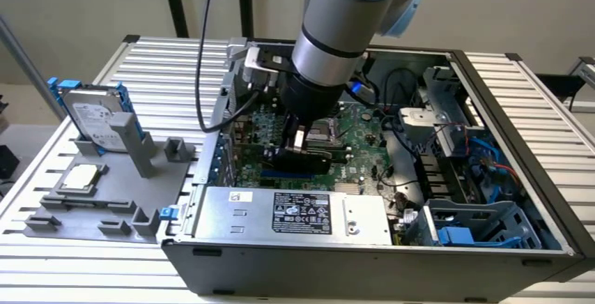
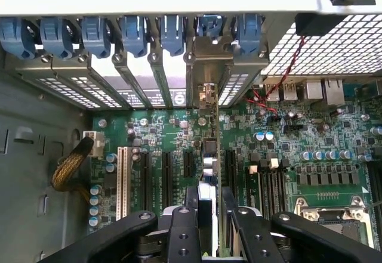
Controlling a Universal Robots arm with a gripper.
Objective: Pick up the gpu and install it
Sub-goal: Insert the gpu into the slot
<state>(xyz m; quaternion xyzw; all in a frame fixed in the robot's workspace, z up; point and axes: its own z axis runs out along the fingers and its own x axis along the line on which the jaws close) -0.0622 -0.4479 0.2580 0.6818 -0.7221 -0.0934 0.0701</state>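
The gpu (image 2: 210, 155) stands on edge between my fingers, a thin card seen from above over the green motherboard (image 2: 161, 132). Its silver bracket (image 2: 206, 66) sits against the slot openings at the case's rear wall, under the blue clips. My gripper (image 2: 212, 227) is shut on the card's upper edge. In the exterior view the gripper (image 1: 299, 140) reaches down inside the open computer case (image 1: 372, 255), and the black card (image 1: 302, 159) hangs just above the board's expansion slots. Whether the card's lower edge is in a slot is hidden.
A silver hard drive with blue rails (image 1: 93, 112) and a small square CPU chip (image 1: 81, 176) rest on the grey fixture (image 1: 121, 192) at the exterior view's left. The power supply (image 1: 292, 213) and a drive cage (image 1: 474, 224) flank the gripper. A black cable (image 1: 209, 74) hangs beside the arm.
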